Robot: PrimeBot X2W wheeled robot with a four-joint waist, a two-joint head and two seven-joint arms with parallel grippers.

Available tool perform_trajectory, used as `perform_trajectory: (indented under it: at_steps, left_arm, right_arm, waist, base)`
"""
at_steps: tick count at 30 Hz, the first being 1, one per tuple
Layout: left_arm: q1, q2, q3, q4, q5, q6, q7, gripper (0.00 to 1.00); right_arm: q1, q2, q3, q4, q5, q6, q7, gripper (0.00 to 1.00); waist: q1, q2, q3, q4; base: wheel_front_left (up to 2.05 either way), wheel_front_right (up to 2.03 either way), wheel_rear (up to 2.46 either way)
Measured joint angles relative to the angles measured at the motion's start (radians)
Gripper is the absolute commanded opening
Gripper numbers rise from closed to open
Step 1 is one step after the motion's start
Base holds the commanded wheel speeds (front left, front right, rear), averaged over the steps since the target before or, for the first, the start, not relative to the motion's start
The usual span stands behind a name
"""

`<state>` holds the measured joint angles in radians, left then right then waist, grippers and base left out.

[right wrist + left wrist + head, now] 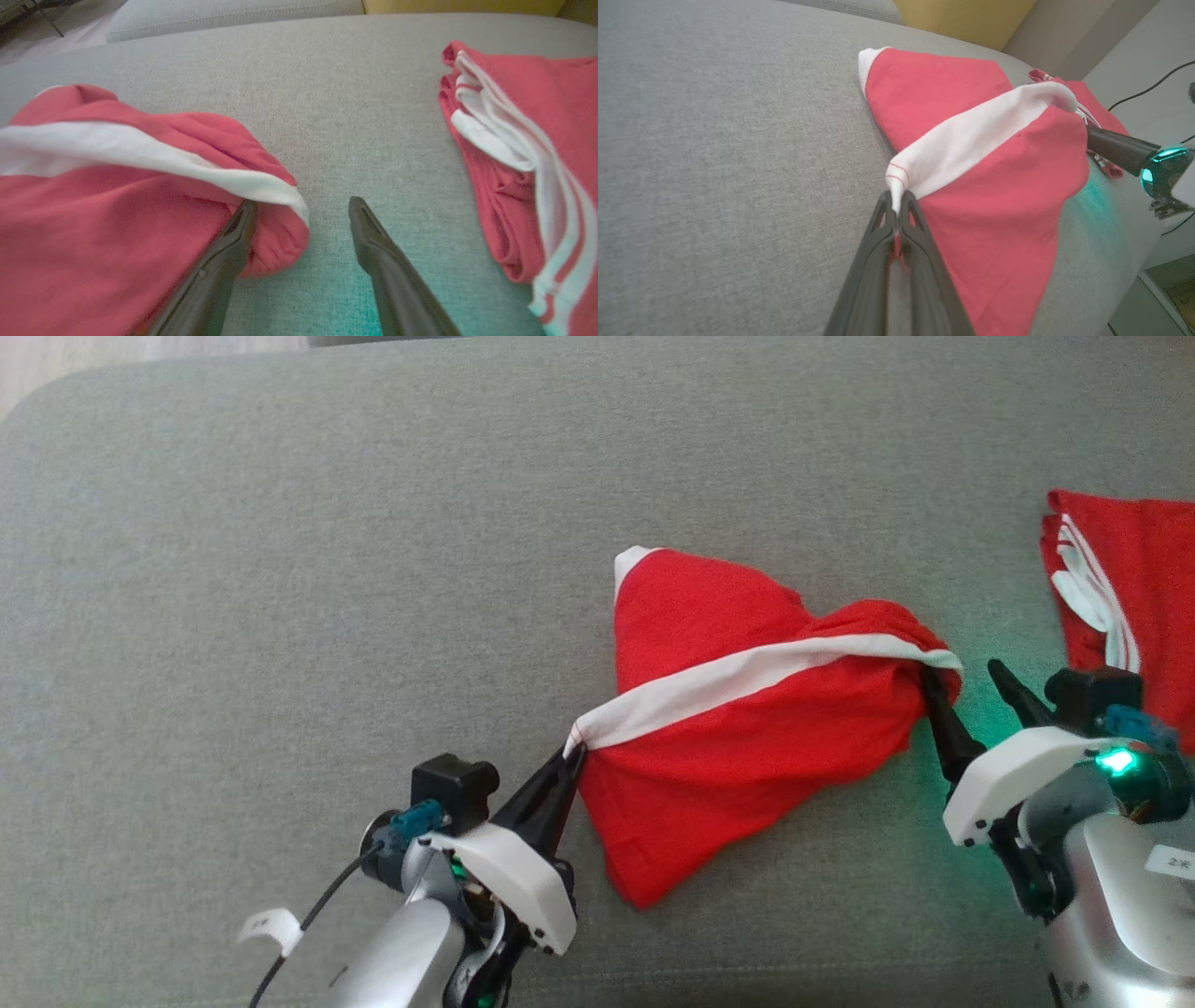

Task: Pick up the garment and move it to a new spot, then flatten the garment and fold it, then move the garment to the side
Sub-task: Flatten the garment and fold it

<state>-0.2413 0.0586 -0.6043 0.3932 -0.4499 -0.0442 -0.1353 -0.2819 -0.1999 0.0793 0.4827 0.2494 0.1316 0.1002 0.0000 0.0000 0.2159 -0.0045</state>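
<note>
The left pincer (571, 756) is reaching up from the lower left of the head view, and its two dark fingers are pressing together on the near-left end of the white band (747, 677) of the red garment (728, 747). In the left wrist view the pincer (896, 210) is nipping that band's stitched corner, with a sliver of red cloth showing between the fingers lower down. The garment is lying bunched on the grey upholstered surface (280, 569), a little right of centre in the head view, with the band running diagonally across it from the pinched corner up to its right end and a small white tip peeking out at its far-left top corner. The right pincer (962, 670) is standing spread wide at that right end: in the right wrist view (301, 205) its left finger is touching the rolled red edge just under the band, while its right finger is hovering over bare grey fabric, apart from any cloth. A green light (1116, 763) is glowing on the right wrist and tinting the surface beside it. Further right, a second red garment with white stripes (1139, 588) is lying folded at the edge of the head view, well apart from the first.
</note>
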Motion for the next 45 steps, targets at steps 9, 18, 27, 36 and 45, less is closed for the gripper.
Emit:
perform_trajectory:
  at_steps: [9, 18, 27, 36, 45]
  left_arm:
    - [-0.017, 0.011, 0.011, -0.015, 0.013, 0.033, -0.059, 0.00]
    - [-0.015, 0.075, 0.080, -0.186, 0.053, 0.090, -0.104, 0.00]
    - [-0.056, 0.148, 0.131, -0.438, 0.128, 0.133, -0.104, 0.00]
    - [-0.184, 0.197, 0.192, -0.624, 0.167, 0.160, -0.053, 0.00]
    - [-0.195, 0.212, 0.198, -0.668, 0.165, 0.168, -0.015, 0.00]
  right_arm:
    - [-0.022, -0.012, 0.009, 0.041, 0.025, 0.000, -0.084, 0.00]
    - [-0.020, -0.029, 0.002, -0.170, 0.025, 0.000, -0.088, 0.00]
    - [-0.016, -0.035, -0.065, -0.520, -0.009, 0.000, 0.055, 0.00]
    - [-0.031, -0.035, -0.131, -0.790, -0.031, 0.000, 0.195, 0.00]
    - [-0.045, -0.016, -0.163, -0.866, -0.031, 0.000, 0.261, 0.00]
  waist:
    - [0.0000, 0.0000, 0.006, 0.017]
    - [0.0000, 0.0000, -0.026, -0.001]
    - [0.0000, 0.0000, -0.091, -0.006]
    - [0.0000, 0.0000, -0.151, -0.008]
    - [0.0000, 0.0000, -0.159, -0.016]
  base:
    - [0.00, 0.00, 0.00]
    - [0.00, 0.00, 0.00]
    - [0.00, 0.00, 0.00]
    - [0.00, 0.00, 0.00]
    - [0.00, 0.00, 0.00]
